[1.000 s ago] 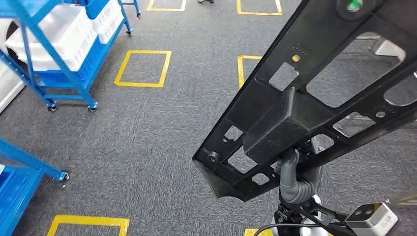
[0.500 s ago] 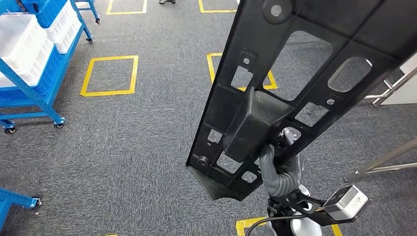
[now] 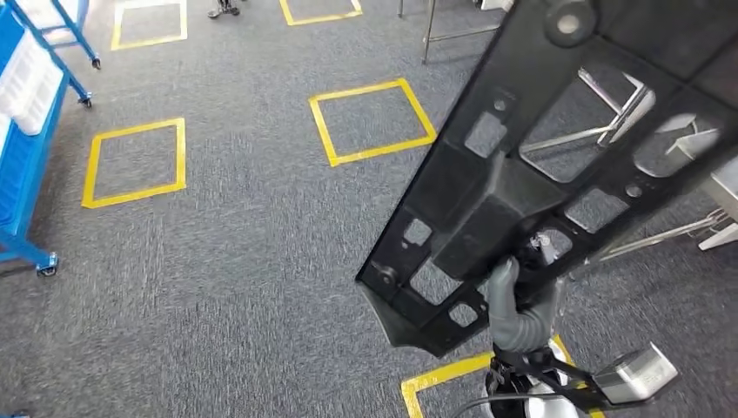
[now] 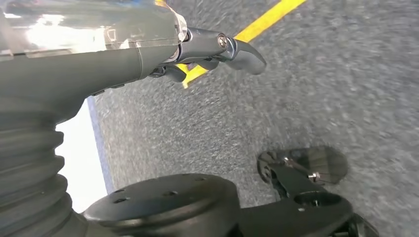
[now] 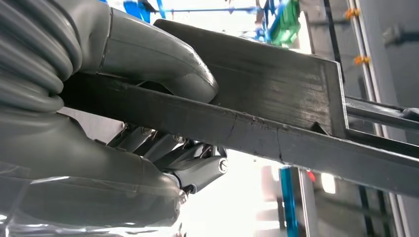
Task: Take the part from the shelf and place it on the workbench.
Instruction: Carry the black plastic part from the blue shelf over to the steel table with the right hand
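Observation:
A large black flat part [image 3: 540, 165] with many cut-outs and a boxy rib rises from the lower middle to the upper right of the head view. My right hand [image 3: 513, 305] grips it near its lower end, thumb up against the rib. The right wrist view shows the thumb [image 5: 163, 64] pressed on one face of the part [image 5: 276, 98] and the darker fingers [image 5: 197, 170] wrapped under it. My left hand [image 4: 212, 49] hangs over the grey carpet with fingers loosely extended and nothing in them.
Grey carpet carries yellow taped squares [image 3: 372, 122] ahead and another square [image 3: 135, 161] to the left. A blue wheeled shelf [image 3: 22, 131] with white bins stands at the left edge. Metal frame legs [image 3: 609, 96] and a pale bench edge [image 3: 727, 187] show behind the part at right.
The camera has turned: the blue shelves slid off to the left edge and metal-legged frames came in at right. The part stays in my right hand's grip.

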### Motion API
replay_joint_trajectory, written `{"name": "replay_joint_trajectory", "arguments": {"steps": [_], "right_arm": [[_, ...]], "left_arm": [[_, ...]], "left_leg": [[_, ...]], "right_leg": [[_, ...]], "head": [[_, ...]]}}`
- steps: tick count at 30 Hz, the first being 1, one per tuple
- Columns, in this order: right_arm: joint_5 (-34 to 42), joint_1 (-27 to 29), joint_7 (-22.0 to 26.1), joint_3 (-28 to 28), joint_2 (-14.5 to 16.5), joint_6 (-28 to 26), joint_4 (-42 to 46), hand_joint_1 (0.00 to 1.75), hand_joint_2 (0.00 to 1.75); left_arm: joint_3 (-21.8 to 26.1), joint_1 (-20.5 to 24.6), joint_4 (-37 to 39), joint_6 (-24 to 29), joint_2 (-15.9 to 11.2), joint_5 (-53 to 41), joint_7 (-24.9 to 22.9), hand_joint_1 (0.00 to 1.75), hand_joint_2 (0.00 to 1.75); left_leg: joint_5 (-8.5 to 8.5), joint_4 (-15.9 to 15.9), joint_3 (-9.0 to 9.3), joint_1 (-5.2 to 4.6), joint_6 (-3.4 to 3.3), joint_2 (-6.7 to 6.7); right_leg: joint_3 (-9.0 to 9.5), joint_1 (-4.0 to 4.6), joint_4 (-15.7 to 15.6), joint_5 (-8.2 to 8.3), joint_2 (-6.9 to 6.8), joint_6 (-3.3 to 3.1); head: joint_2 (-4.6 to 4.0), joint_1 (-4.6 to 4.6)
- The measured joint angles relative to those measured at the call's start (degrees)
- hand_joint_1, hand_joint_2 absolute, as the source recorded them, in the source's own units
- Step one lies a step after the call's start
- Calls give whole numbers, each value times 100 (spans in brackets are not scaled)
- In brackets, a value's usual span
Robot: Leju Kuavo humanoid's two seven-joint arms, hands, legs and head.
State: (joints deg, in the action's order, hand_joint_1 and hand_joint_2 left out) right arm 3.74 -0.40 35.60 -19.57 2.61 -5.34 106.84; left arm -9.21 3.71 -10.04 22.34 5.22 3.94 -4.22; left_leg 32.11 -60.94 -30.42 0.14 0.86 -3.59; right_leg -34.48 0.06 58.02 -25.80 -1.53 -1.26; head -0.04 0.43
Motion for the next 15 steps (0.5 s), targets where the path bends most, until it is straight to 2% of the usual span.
{"name": "replay_joint_trajectory", "arguments": {"steps": [1,2,3,4,5,6,7,8,9,10,11,12,13,15], "right_arm": [[1,24,6,4,-5,-10,15,175,175],[2,50,10,7,-8,-25,25,175,175],[-1,88,14,8,-10,-43,36,175,175],[-3,135,15,9,-12,-61,49,175,175],[-5,181,16,9,-13,-77,67,175,175],[-7,223,18,9,-14,-84,86,175,175],[-7,257,21,9,-14,-86,106,175,175],[-5,280,27,9,-14,-84,124,175,175],[3,294,36,9,-14,-78,138,175,175],[19,302,43,8,-14,-70,148,175,175],[43,307,47,7,-15,-61,154,175,175],[78,308,46,5,-15,-49,157,175,175],[110,310,43,5,-16,-38,158,175,175],[159,289,33,5,-15,-15,162,175,175]], "left_arm": [[-1,-2,1,-8,-8,-15,2,0,175],[-2,2,1,-20,-15,-32,11,0,175],[-3,11,0,-31,-22,-49,28,0,175],[-5,24,-1,-38,-31,-65,51,0,175],[-7,34,-1,-41,-38,-78,80,0,175],[-10,34,-1,-43,-46,-88,113,0,175],[-14,28,-1,-43,-57,-93,143,0,175],[-18,19,1,-44,-65,-96,171,0,175],[-22,10,2,-41,-73,-95,198,0,175],[-25,6,2,-34,-80,-92,220,0,175],[-28,11,2,-23,-86,-91,234,0,175],[-31,22,2,-10,-93,-90,245,0,175],[-34,30,2,2,-105,-91,248,0,175],[-40,26,3,19,-125,-98,247,0,175]], "left_leg": [[164,-334,-155,13,13,166],[334,-730,-350,16,23,261],[446,-1077,-527,18,33,297],[456,-1269,-634,20,42,312],[345,-1240,-641,27,48,318],[137,-999,-550,39,53,346],[-87,-633,-405,61,56,433],[-241,-302,-272,78,57,559],[-315,-45,-170,95,43,675],[-321,90,-122,100,18,756],[-299,127,-109,90,-14,768],[-307,168,-96,92,-59,720],[-329,188,-90,91,-97,662],[-364,240,-75,99,-173,533]], "right_leg": [[8,-7,-3,-2,62,-21],[12,-12,1,-8,127,-41],[18,-13,7,-13,199,-49],[26,-15,17,-21,278,-51],[33,-21,35,-30,363,-45],[40,-29,59,-44,453,-32],[40,-40,90,-63,539,-10],[30,-42,124,-80,613,15],[3,-46,158,-87,683,45],[-33,-53,177,-82,743,80],[-63,-58,178,-62,801,118],[-89,-65,172,-41,860,159],[-101,-68,172,-37,837,194],[-209,-50,389,-178,579,247]], "head": [[0,-5],[0,-11],[0,-12],[-1,-13],[-1,-13],[-1,-13],[-1,-13],[-1,-12],[-1,-10],[-1,-12],[-1,-13],[0,-15],[0,-17],[0,10]]}}
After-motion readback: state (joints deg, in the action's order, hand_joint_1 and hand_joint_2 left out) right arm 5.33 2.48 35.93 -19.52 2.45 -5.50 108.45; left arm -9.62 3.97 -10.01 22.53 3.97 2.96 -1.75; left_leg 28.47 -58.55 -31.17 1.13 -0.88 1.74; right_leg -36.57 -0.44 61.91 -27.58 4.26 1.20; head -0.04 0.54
